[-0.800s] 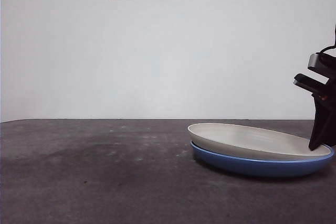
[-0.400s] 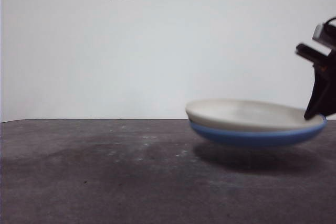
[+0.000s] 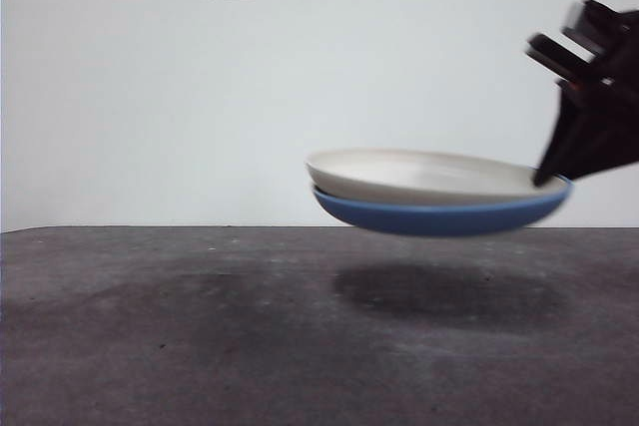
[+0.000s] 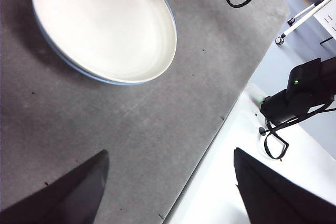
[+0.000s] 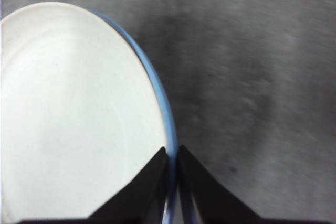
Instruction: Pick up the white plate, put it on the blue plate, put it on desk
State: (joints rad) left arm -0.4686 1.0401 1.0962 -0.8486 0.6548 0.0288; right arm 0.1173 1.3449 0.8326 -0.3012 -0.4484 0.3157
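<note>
The right gripper (image 5: 172, 182), jaws clamped on the rims of the white plate (image 3: 419, 175) nested in the blue plate (image 3: 439, 216), is holding both above the desk (image 3: 200, 326), seemingly needing lowering next; the left gripper (image 4: 168, 192) is waiting, jaws apart.

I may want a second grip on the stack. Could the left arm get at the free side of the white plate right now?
Probably yes. The left gripper hangs open above the desk, nothing between it and the white plate. The right gripper pinches only one rim of the white plate and blue plate, held in the air.
</note>
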